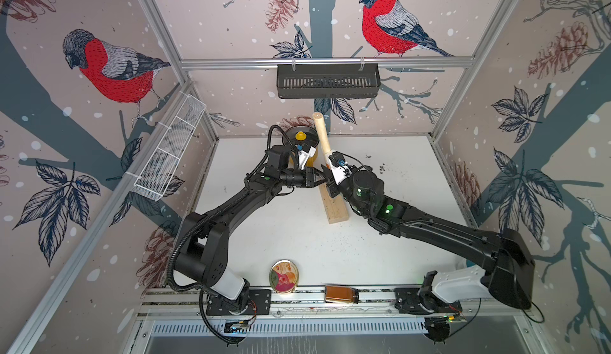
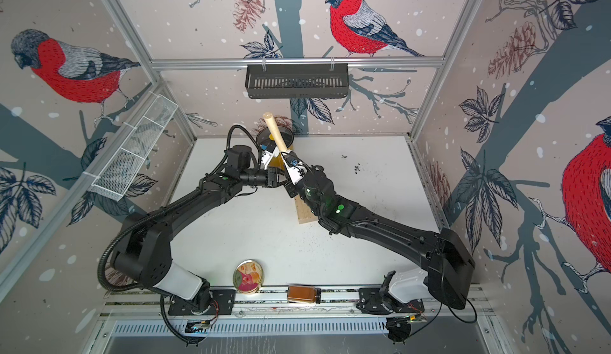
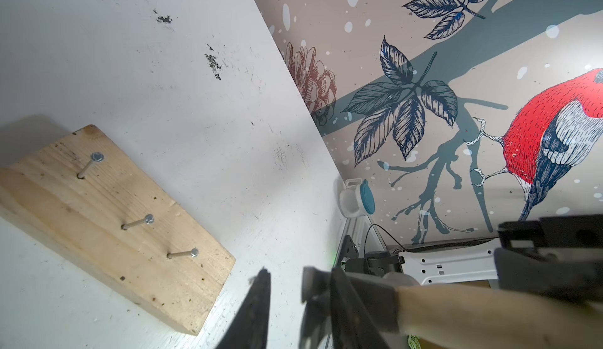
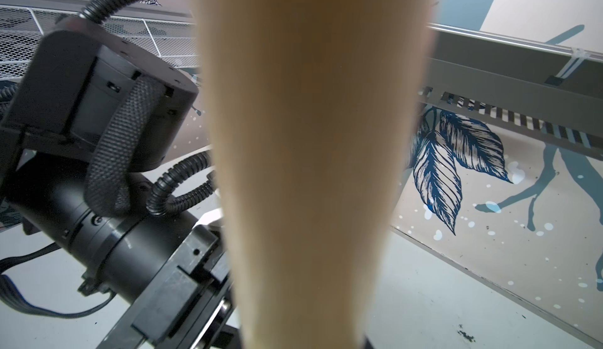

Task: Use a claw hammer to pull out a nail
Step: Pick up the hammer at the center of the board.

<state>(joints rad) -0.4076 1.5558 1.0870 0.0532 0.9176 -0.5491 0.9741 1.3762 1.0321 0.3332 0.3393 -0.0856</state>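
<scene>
The claw hammer stands tilted, its pale wooden handle pointing up toward the back wall in both top views. My right gripper is shut on the handle near the head; the handle fills the right wrist view and hides the jaws. The grey steel head hangs high above the wooden block, which holds three half-driven nails. My left gripper is open at the head. One finger stands clear of it, with white table showing in the gap. The other crosses in front of the head.
A round printed tin and a brown jar lie at the front rail. A black spool with a yellow container stands behind the grippers. A white wire basket hangs at left, a black basket at the back.
</scene>
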